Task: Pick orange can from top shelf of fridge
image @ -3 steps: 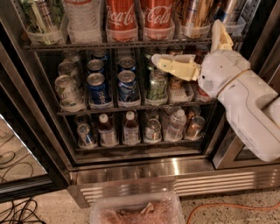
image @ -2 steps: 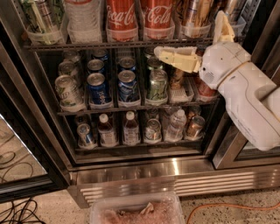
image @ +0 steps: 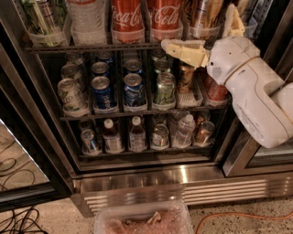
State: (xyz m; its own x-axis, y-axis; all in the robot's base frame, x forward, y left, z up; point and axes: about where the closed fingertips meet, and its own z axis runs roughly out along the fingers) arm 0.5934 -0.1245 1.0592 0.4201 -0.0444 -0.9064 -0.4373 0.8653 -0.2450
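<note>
The cream two-fingered tool is held spread wide at the dark wire top shelf. The shiny orange-copper can is seen upright close by it, not gripped.

One camera only. It sat high in front of the fridge, faced into it and tilted down, close in. The top shelf was cropped at 12 o'clock and the floor at 6. The gripper was at 1 o'clock, fingers spread, with the arm entering from 3 o'clock.

Matt plastic jaws at top shelf
</note>
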